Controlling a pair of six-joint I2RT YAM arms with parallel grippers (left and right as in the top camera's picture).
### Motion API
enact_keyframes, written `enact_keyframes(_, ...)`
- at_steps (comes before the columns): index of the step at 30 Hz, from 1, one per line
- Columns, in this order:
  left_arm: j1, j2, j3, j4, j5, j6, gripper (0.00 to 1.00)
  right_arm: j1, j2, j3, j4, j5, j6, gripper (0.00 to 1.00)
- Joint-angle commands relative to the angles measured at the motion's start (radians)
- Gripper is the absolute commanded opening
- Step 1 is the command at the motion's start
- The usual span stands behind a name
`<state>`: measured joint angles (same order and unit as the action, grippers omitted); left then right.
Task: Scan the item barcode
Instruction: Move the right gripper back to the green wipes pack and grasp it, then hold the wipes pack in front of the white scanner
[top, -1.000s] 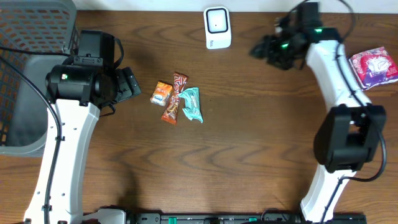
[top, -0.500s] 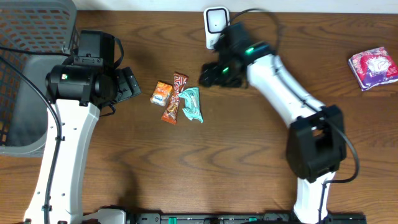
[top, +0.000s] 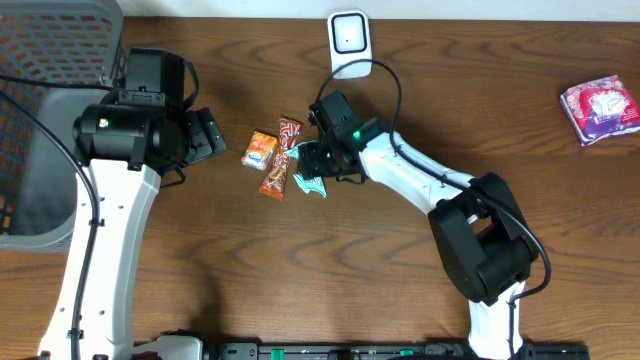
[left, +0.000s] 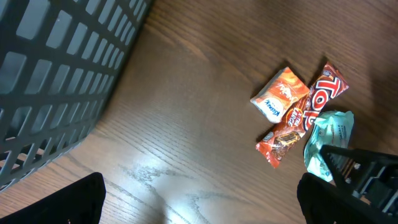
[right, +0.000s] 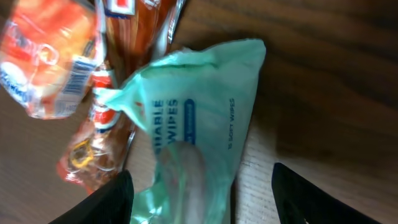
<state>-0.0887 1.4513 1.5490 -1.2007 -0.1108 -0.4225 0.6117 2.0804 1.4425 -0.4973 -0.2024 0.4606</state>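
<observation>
- Overhead: the right gripper (top: 318, 162) hangs over the teal wipes packet (top: 310, 185). The packet lies mid-table beside a red candy bar (top: 280, 165) and an orange snack (top: 260, 150), below the white scanner (top: 350, 42). The left gripper (top: 212, 137) sits near a grey basket (top: 40, 60).
- Left wrist: its fingers (left: 62, 205) are spread wide, with nothing between them.
- Right wrist: its fingers (right: 115, 205) stand apart, straddling the packet without pinching it.

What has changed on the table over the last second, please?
The right pincer swept leftward from the right side and now sits over the teal wipes packet, jaws open, nothing gripped yet. The left pincer, orange packet, red bar, scanner and pink packet stayed put.
</observation>
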Motion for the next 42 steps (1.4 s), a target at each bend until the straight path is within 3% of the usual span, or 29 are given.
enact_keyframes(1, 0.001, 0.003, 0.003, -0.003, -0.006, -0.01, 0.98, 0.021, 0.002, -0.068, 0.06, 0.021, 0.014, 0.65)
enact_keyframes(2, 0.001, 0.003, 0.003, -0.003, -0.006, -0.01, 0.98, 0.021, 0.002, -0.085, 0.079, 0.021, 0.014, 0.63)
enact_keyframes(6, 0.001, 0.003, 0.003, -0.003, -0.006, -0.01, 0.98, 0.023, 0.002, -0.135, 0.133, 0.021, 0.014, 0.31)
enact_keyframes(11, 0.001, 0.003, 0.003, -0.003, -0.006, -0.01, 0.98, 0.021, -0.002, -0.117, 0.151, 0.021, -0.011, 0.01)
enact_keyframes(18, 0.001, 0.003, 0.003, -0.003, -0.006, -0.01, 0.98, 0.006, -0.037, 0.034, 0.086, 0.087, -0.172, 0.01)
enact_keyframes(26, 0.001, 0.003, 0.003, -0.003, -0.006, -0.01, 0.98, 0.003, -0.063, 0.194, 0.063, 0.49, -0.261, 0.01)
enact_keyframes(32, 0.001, 0.003, 0.003, -0.003, -0.006, -0.01, 0.98, -0.002, -0.06, 0.196, 0.223, 0.755, -0.26, 0.01)
enact_keyframes(42, 0.001, 0.003, 0.003, -0.003, -0.006, -0.01, 0.98, -0.116, -0.005, 0.204, 0.531, 0.612, -0.165, 0.01)
